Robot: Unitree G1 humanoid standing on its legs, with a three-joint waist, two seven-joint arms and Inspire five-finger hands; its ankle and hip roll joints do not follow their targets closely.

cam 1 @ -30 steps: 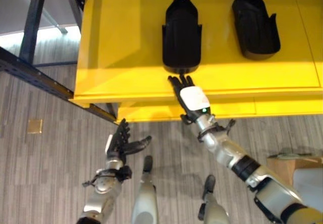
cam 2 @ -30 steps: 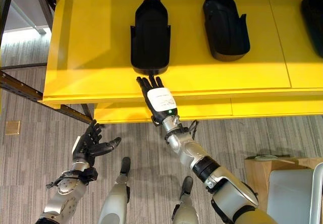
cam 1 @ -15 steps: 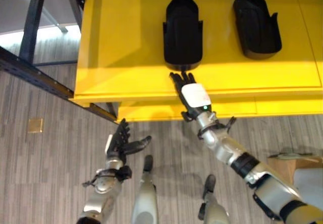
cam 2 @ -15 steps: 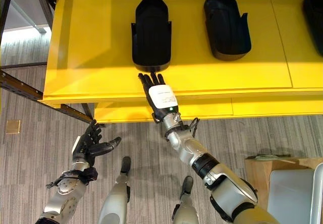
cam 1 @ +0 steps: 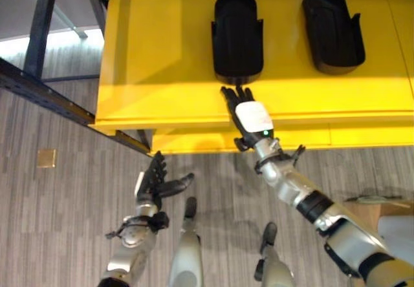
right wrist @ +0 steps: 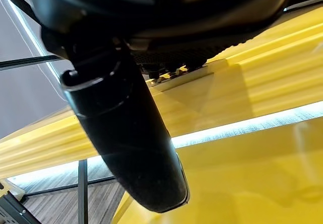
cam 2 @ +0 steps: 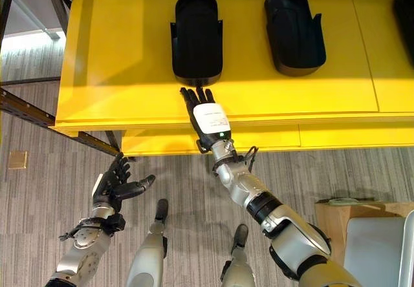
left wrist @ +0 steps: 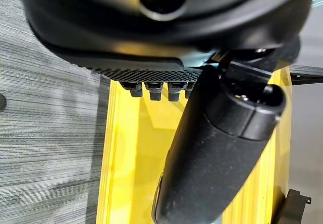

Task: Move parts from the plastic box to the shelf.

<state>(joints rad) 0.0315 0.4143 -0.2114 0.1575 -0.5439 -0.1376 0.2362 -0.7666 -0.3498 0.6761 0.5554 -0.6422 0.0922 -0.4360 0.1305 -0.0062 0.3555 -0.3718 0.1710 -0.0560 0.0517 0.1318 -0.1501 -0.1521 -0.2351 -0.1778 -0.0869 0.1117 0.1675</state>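
Two black moulded parts lie on the yellow shelf (cam 1: pixel 162 61): one (cam 1: pixel 237 31) near the middle, another (cam 1: pixel 332 25) to its right. A third part (cam 2: pixel 406 9) shows at the far right edge. My right hand (cam 1: pixel 249 116) lies flat over the shelf's front, open, holding nothing. Its straight fingers (cam 1: pixel 236 94) point at the middle part's near end and touch it or stop just short of it. My left hand (cam 1: pixel 155 183) hangs low over the floor, open and holding nothing.
A dark blue rack frame (cam 1: pixel 39 93) runs along the left of the shelf. A grey plastic box (cam 2: pixel 375 242) beside a wooden stand (cam 2: pixel 330 212) sits at the lower right. A small brass plate (cam 1: pixel 45 159) is set in the floor.
My right hand has reached farther over the shelf, and the middle black part has slid a little deeper ahead of its fingers. The left hand has stayed still.
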